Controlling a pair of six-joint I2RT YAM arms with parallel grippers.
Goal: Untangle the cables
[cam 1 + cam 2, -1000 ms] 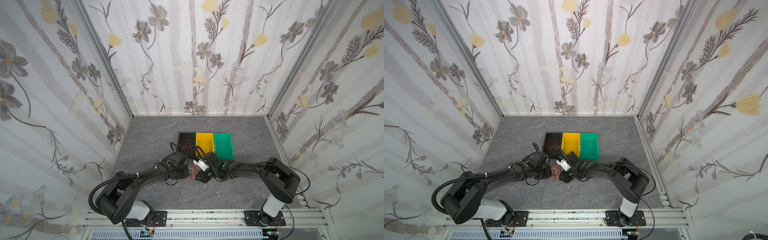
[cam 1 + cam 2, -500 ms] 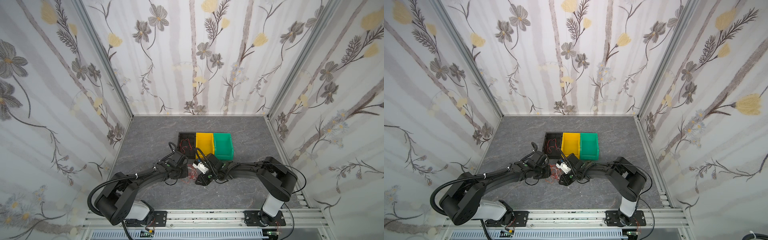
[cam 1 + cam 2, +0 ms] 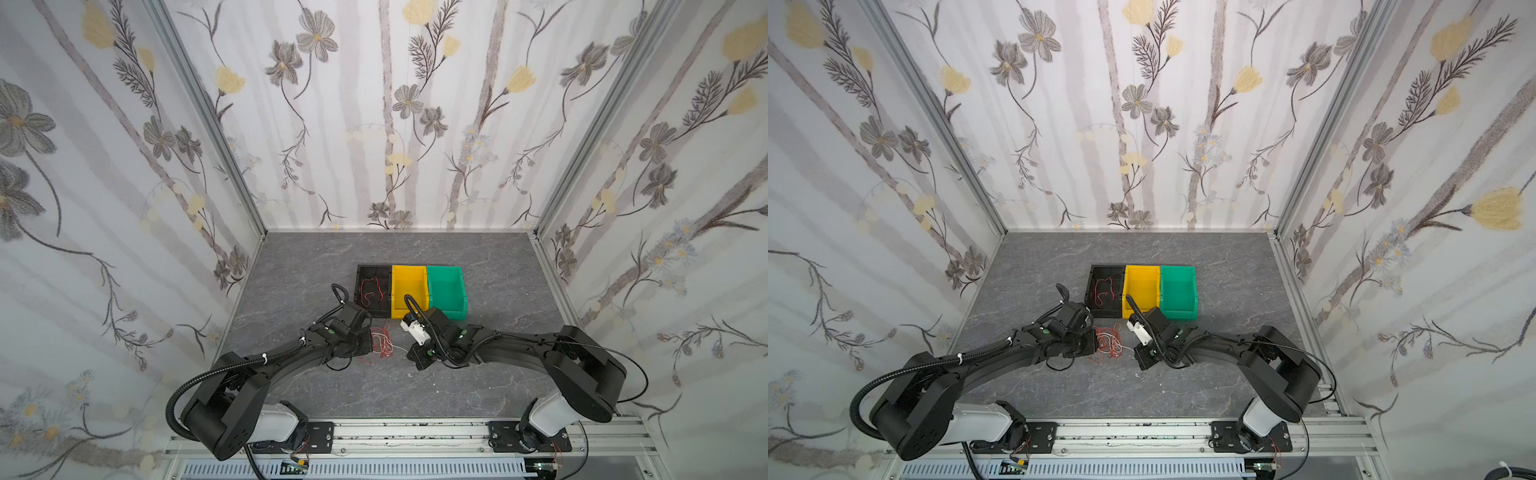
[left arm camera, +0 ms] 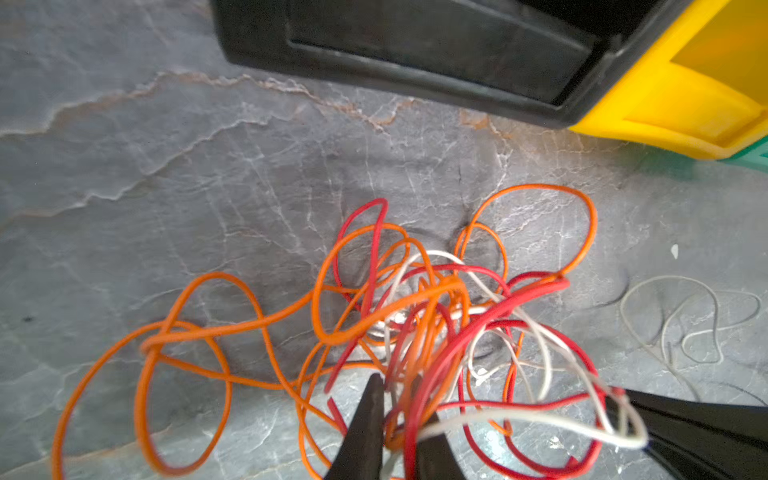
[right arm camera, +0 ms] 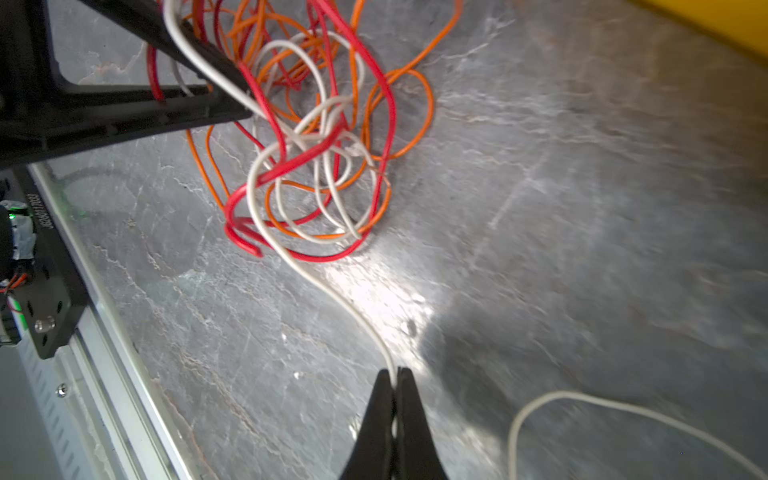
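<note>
The cables (image 4: 436, 316) are a tangle of red, orange and white loops on the grey table, just in front of the bins in both top views (image 3: 381, 343) (image 3: 1109, 343). My left gripper (image 4: 397, 386) is shut on a bunch of red and orange strands at the edge of the tangle. My right gripper (image 5: 395, 370) is shut on a single white cable (image 5: 332, 291), which runs from the tangle across the table to its tips. In a top view the left gripper (image 3: 365, 344) and the right gripper (image 3: 411, 356) stand on either side of the tangle.
A black bin (image 3: 376, 268) holding a red cable (image 3: 372, 289), a yellow bin (image 3: 409, 274) and a green bin (image 3: 446, 274) stand in a row behind the tangle. A thin pale wire (image 4: 685, 320) lies loose on the table beside it. The metal rail (image 5: 104, 332) runs along the table's front edge.
The right gripper has shut on the white cable and shifted a little to the right, away from the tangle. The left gripper has kept its grip and place.
</note>
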